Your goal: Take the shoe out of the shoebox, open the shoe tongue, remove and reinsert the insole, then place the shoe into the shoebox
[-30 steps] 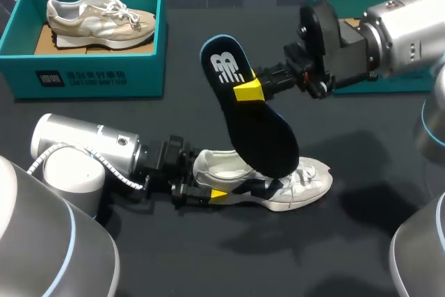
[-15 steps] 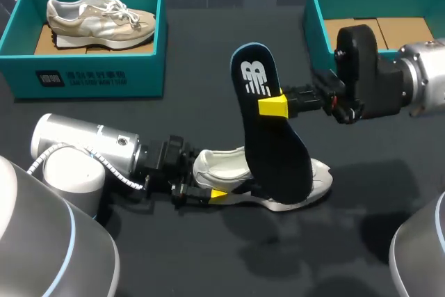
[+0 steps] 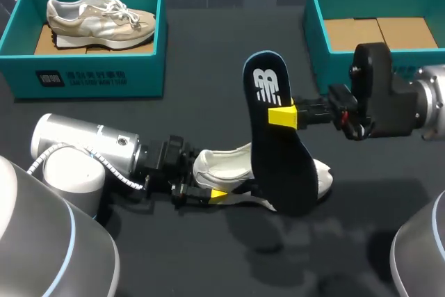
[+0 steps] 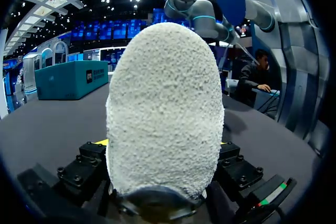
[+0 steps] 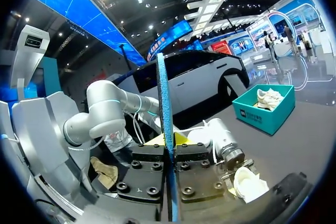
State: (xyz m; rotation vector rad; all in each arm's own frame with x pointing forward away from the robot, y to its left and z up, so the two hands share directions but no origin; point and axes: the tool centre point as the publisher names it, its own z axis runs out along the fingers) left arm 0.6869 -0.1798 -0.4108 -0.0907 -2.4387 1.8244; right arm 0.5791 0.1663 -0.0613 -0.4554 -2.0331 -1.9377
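A white shoe (image 3: 306, 184) lies on its sole on the dark table, toe to the right. My left gripper (image 3: 211, 190) is shut on its heel; in the left wrist view the fuzzy white heel (image 4: 164, 108) fills the space between the fingers. My right gripper (image 3: 284, 117) is shut on a black insole (image 3: 278, 158) with a white logo. It holds the insole on edge above the shoe, with the lower end still well above the shoe. The right wrist view shows the insole (image 5: 166, 103) edge-on between the shut fingers. The teal shoebox (image 3: 316, 39) at the back right holds only cardboard.
A second teal box (image 3: 90, 78) at the back left holds a beige shoe (image 3: 97, 17). The left arm's grey body (image 3: 83, 147) lies along the table's front left. Bare dark table lies between the boxes and in front of the shoe.
My right gripper has carried the insole to the right and nearer, turning it more upright over the shoe. The left arm and the shoe have stayed put.
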